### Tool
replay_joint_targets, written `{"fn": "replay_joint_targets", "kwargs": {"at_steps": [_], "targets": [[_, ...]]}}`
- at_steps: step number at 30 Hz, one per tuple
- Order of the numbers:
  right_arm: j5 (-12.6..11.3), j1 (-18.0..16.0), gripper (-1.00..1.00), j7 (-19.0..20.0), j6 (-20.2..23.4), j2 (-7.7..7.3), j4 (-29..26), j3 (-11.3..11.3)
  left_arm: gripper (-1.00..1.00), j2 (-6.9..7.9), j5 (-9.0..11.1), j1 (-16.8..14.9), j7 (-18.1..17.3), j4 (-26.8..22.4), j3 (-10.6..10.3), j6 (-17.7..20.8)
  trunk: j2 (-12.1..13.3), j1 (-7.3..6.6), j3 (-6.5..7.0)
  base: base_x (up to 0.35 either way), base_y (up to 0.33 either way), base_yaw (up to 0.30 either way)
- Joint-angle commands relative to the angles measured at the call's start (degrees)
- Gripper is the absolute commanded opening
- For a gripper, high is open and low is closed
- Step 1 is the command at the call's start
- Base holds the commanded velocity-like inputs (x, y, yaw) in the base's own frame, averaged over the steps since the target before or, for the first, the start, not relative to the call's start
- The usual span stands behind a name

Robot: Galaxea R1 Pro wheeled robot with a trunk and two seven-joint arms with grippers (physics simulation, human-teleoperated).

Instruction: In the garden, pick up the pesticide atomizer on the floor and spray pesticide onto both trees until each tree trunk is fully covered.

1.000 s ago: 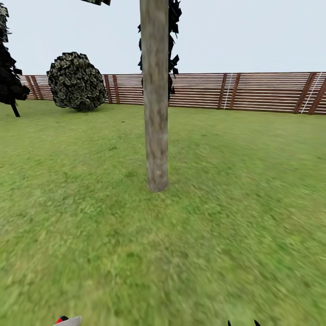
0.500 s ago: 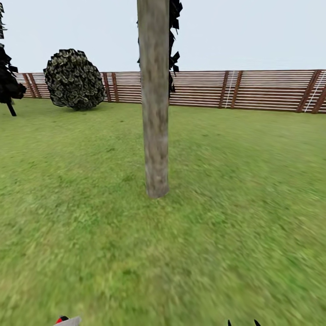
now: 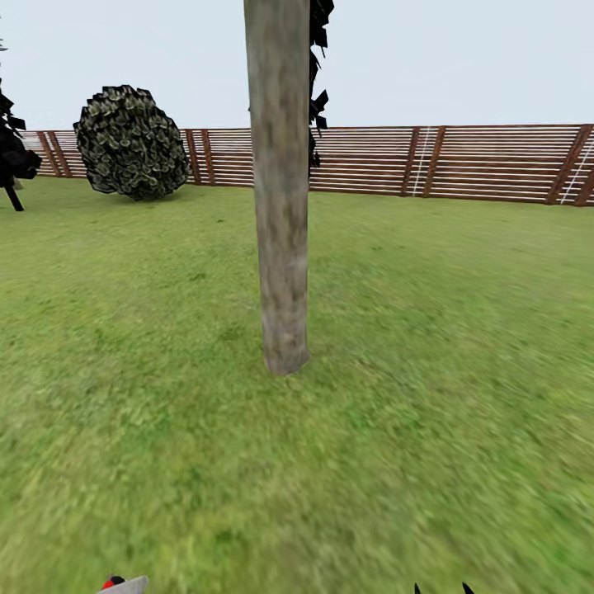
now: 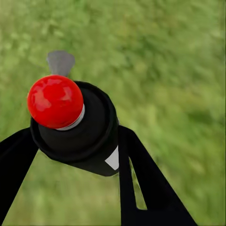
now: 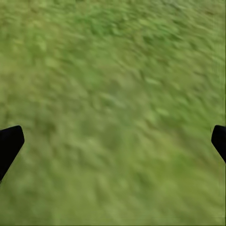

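Observation:
A thick mottled grey-tan tree trunk [image 3: 282,198] rises from the lawn straight ahead in the head view, its canopy cut off above. The pesticide atomizer [image 4: 77,125], a dark bottle with a red top and a grey nozzle, sits between the black fingers [image 4: 141,179] of my left gripper [image 4: 77,141], which is shut on it. Its red top and grey nozzle [image 3: 122,585] peek in at the head view's lower edge, left of centre. My right gripper [image 5: 113,141] hangs open over grass; two fingertips [image 3: 417,589] show at the lower edge.
A brown slatted wooden fence [image 3: 462,161] bounds the lawn at the back. A round dark bush [image 3: 132,142] stands at the back left, a dark narrow tree [image 3: 12,157] at the far left, another dark one [image 3: 317,74] behind the trunk. Grass lies all around.
The whole head view has shifted: the trunk looks larger and closer, its base lower in the picture, so the camera has advanced toward it. Both grippers keep their places at the lower edge.

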Motion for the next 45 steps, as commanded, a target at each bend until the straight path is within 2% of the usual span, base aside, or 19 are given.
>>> {"fn": "replay_joint_targets", "kwargs": {"at_steps": [1,40,43,45], "targets": [[0.19,-0.03,1.00,0.06,-0.16,0.02,0.02,-0.17,-1.00,0.00,0.04,-0.04,0.10,0.04,0.01,-0.19,-0.02,0.03,-0.05,0.340,0.000,0.000],[0.23,-0.03,1.00,0.20,-0.19,0.10,-0.22,-0.15,-1.00,0.27,0.50,-0.04,0.10,0.00,0.22,-0.18,-0.02,0.03,-0.05,0.327,-0.040,0.000],[1.43,-0.05,1.00,0.48,-0.02,0.09,-2.12,-0.05,-1.00,0.44,-0.90,-0.28,0.06,-0.01,-0.29,0.22,-0.02,0.03,-0.05,0.039,0.005,0.000],[4.98,-0.43,1.00,1.01,0.71,0.04,-3.54,-0.01,-1.00,0.61,-3.73,-0.46,-0.04,-0.03,-1.10,0.36,-0.02,0.03,-0.05,0.011,0.001,0.000]]}}
